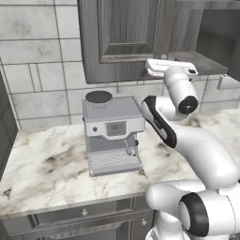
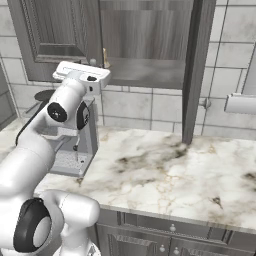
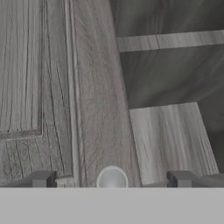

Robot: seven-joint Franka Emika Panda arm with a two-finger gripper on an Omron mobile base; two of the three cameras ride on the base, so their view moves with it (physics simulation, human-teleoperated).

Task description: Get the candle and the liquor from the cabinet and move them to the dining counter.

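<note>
At cabinet [image 3: 100, 87] knob [image 3: 112, 178], fingers [image 3: 43, 178] (spread)

Closed cabinet door [image 3: 52, 87] left, open shelf [image 3: 170, 140] right of knob [image 3: 112, 178].

Dark grey wood-grain cabinet [image 2: 50, 35], veined marble worktop [image 2: 165, 170]

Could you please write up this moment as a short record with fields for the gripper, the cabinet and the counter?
gripper: gripper open, its tips either side of a round metal knob, not closed on it
cabinet: cabinet with right door swung open, left door closed; grey shelf bare but for a small tan object
counter: marble worktop holds an espresso machine
candle, liquor: a small tan object at the shelf's left edge; too small to identify
</note>
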